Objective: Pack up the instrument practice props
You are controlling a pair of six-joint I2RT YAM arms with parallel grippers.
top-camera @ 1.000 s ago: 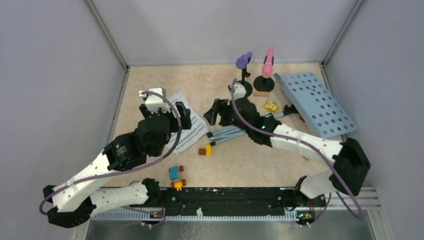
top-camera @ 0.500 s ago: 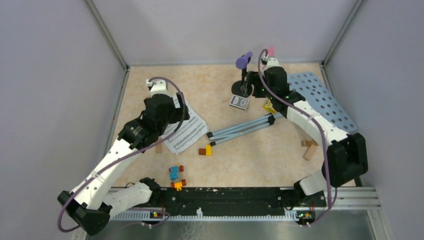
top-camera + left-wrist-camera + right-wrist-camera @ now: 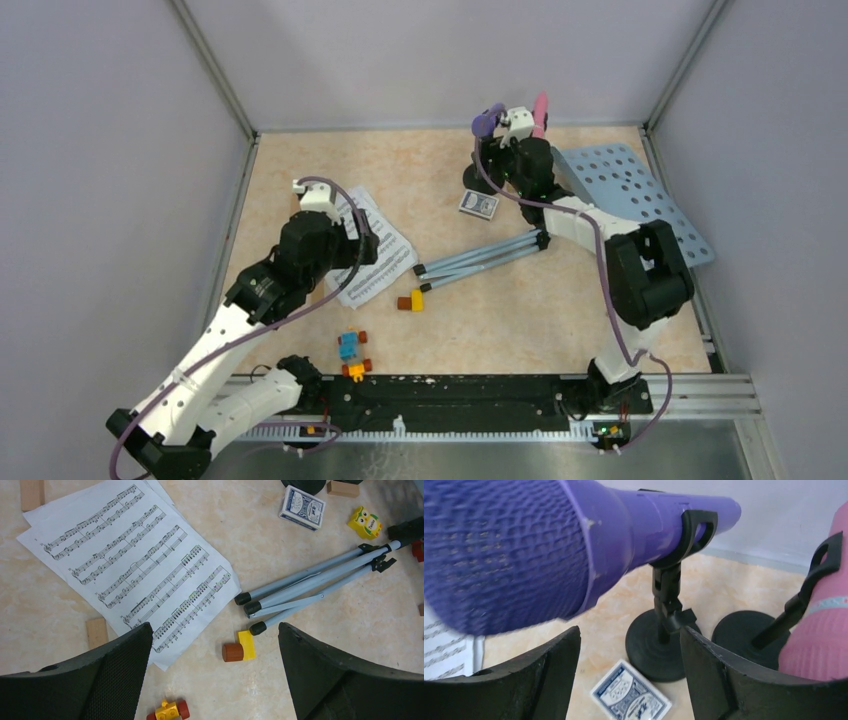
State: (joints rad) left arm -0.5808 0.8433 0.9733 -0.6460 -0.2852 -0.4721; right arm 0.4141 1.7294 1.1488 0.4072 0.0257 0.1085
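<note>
White sheet-music pages (image 3: 130,555) lie on the table left of centre, with my left gripper (image 3: 214,630) hovering open above their lower right corner, nothing between its fingers. The folded tripod legs (image 3: 310,580) lie to the right, near the pale blue perforated music desk (image 3: 640,195). At the back, the purple microphone (image 3: 549,545) sits clipped in a black round-based holder (image 3: 659,650). The pink microphone (image 3: 824,630) stands in a second holder (image 3: 744,635). My right gripper (image 3: 629,632) is open just below the purple microphone's head, holding nothing.
A blue-white card box (image 3: 479,204) lies in front of the purple microphone's holder. A yellow owl toy (image 3: 370,522), a brown-and-yellow brick (image 3: 239,651), a wooden block (image 3: 96,632) and more small bricks (image 3: 350,355) are scattered around. Grey walls enclose the table.
My right arm has swung from over the tripod legs to the back, up to the purple microphone, uncovering the card box. My left arm has shifted slightly over the sheet music.
</note>
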